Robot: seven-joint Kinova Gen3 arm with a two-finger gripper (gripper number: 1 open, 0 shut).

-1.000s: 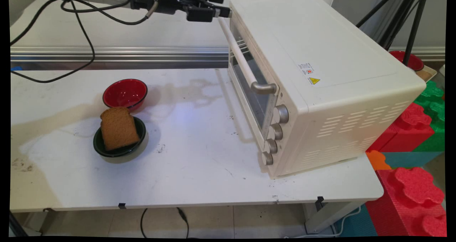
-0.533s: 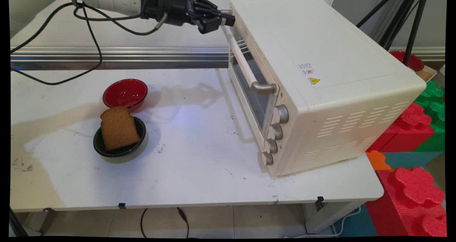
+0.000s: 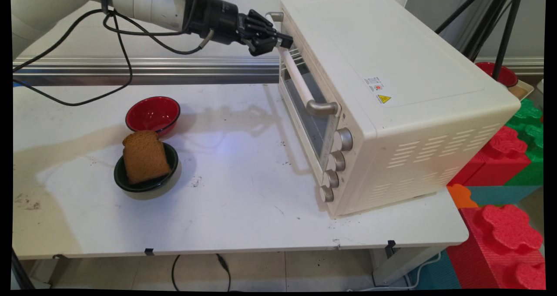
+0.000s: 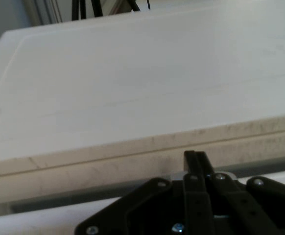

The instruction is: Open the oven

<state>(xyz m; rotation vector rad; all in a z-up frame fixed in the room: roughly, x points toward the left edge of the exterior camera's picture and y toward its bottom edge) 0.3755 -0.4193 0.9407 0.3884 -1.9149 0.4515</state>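
- the tool (image 3: 283, 40), fingers pressed together, is seen at the far end of the toaster oven (image 3: 391, 91) door handle (image 3: 298, 76).
- the handle is judged stiff and smooth, best taken mid-bar.

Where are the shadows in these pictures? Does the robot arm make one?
Main view: yes, the arm and gripper throw a faint grey shadow on the white table, to the right of the red bowl; the green bowl shades the table to its right. Hand view: the toaster oven top is evenly lit, with no clear shadow.
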